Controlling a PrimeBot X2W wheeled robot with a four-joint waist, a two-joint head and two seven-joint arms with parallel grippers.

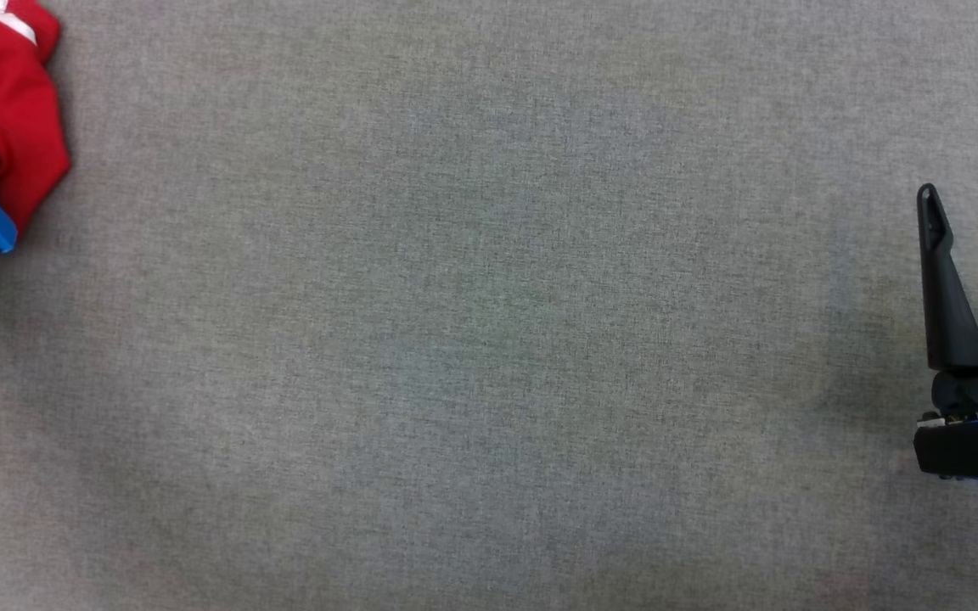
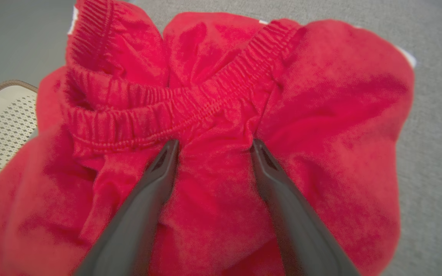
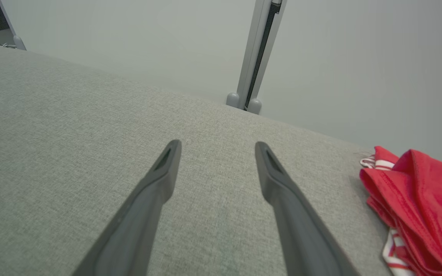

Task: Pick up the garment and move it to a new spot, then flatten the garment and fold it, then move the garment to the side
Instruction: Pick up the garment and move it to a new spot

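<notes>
At the far left of the grey cloth-covered table (image 1: 489,339), a bunched red garment (image 1: 5,102) with an elastic waistband (image 2: 159,115) is seen. The left gripper (image 2: 213,147) is spread wide directly over it, tips at the fabric, nothing clasped. The right gripper (image 3: 217,149), wide open and empty, is seen well apart at the right.

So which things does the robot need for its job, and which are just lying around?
For the job: crumpled red fabric garment; open left gripper; open right gripper; grey cloth-covered surface.
Just lying about: pale perforated plastic item; grey upright post.
</notes>
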